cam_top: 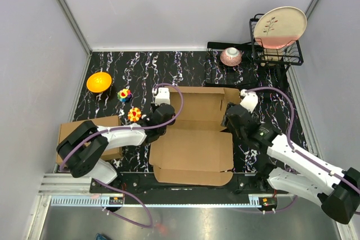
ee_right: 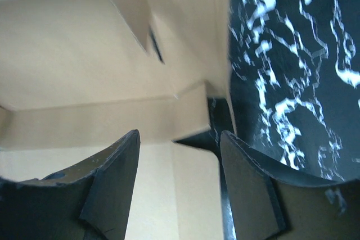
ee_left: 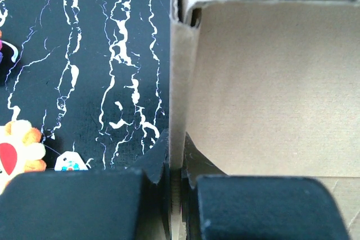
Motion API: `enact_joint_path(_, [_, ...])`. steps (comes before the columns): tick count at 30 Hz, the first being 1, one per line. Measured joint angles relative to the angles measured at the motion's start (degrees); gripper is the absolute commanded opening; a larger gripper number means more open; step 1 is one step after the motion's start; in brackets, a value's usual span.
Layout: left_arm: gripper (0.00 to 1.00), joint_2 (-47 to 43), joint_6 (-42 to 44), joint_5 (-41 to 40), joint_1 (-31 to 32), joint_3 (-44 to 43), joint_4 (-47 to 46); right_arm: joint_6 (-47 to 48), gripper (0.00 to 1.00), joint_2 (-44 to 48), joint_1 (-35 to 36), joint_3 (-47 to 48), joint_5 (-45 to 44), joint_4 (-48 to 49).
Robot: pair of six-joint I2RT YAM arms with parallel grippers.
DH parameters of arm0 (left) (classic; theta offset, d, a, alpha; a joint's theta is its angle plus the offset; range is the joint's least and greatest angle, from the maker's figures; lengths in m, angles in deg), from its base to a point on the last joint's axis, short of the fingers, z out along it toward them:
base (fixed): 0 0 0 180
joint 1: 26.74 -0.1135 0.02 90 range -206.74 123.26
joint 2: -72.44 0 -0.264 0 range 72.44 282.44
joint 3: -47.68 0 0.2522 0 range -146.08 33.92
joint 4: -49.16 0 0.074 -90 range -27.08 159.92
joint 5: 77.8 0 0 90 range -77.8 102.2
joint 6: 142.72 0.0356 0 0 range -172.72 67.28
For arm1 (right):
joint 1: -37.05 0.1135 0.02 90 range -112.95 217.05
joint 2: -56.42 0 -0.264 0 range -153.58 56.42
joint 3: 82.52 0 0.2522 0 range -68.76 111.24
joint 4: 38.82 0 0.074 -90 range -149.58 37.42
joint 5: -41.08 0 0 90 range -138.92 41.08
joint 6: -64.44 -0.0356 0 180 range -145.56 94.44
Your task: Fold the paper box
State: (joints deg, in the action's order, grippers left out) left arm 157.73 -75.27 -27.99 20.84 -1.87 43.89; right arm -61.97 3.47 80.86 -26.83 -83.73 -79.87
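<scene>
Paper box [cam_top: 194,139] lies half-formed mid-way across the counter [cam_top: 112,74], between the 2 arms. Left fingers [ee_left: 84,206] pinch its left side wall [ee_left: 179,82] tight, likely to hold it upright. Right fingers [ee_right: 112,184] stand wide over the right corner, gripping nothing, seemingly poised to raise that side.

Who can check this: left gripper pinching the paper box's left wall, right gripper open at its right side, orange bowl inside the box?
One slip: the orange bowl is not inside the paper box; the top view shows it on the table to the left, apart. The left gripper does pinch the left wall, and the right gripper is open at the right side.
</scene>
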Motion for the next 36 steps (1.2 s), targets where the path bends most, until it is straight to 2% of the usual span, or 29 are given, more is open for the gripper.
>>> enact_joint_path(8, [0.0,-0.1,-1.7,-0.6,0.1,-0.1,0.6,-7.0,0.63,-1.2,0.0,-8.4,2.8,-3.0])
enact_joint_path(20, [0.0,-0.1,-1.7,-1.0,0.5,-0.1,0.7,-8.5,0.63,-12.8,0.0,-8.3,2.9,3.8])
enact_joint_path(25, [0.0,-0.1,-1.7,-1.4,0.7,-0.1,0.8,-8.3,0.59,-18.5,0.0,-8.0,2.3,5.7])
enact_joint_path(36, [0.0,-0.1,-1.7,-2.1,1.3,-0.1,1.0,-6.6,0.52,-20.6,0.0,-8.0,-0.5,13.3])
